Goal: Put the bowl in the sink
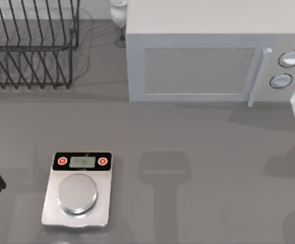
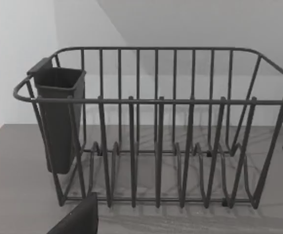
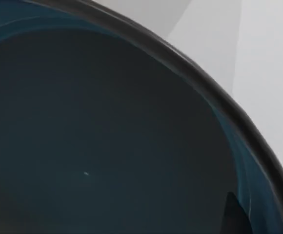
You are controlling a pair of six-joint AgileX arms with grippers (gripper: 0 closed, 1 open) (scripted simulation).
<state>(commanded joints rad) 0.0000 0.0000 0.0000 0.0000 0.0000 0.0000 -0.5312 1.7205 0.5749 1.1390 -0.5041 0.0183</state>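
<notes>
Surface: grey table (image 1: 198, 152) is carrying everything, pale wall showing behind the rack in the left wrist view.
Rack: wire dish rack (image 1: 30, 43) is sitting at the far left corner; dark cutlery cup (image 2: 58, 119) is hanging on one end of it.
Microwave: white microwave (image 1: 213, 56) is taking up the far right, door facing the near edge.
Scale: kitchen scale (image 1: 79, 190) is sitting near-left, round steel plate (image 1: 77, 193) on top, nothing resting on it.
Glass: pale stemmed piece (image 1: 119, 15) is standing between rack and microwave.
Bowl: bowl (image 3: 107, 136) is sitting right against the right wrist camera, blue inside, dark rim; can't tell where it is on the table.
Right pincer: can't tell its opening or grip.
Left arm: dark shape is showing at the table's left edge, facing the rack; finger state can't tell.
</notes>
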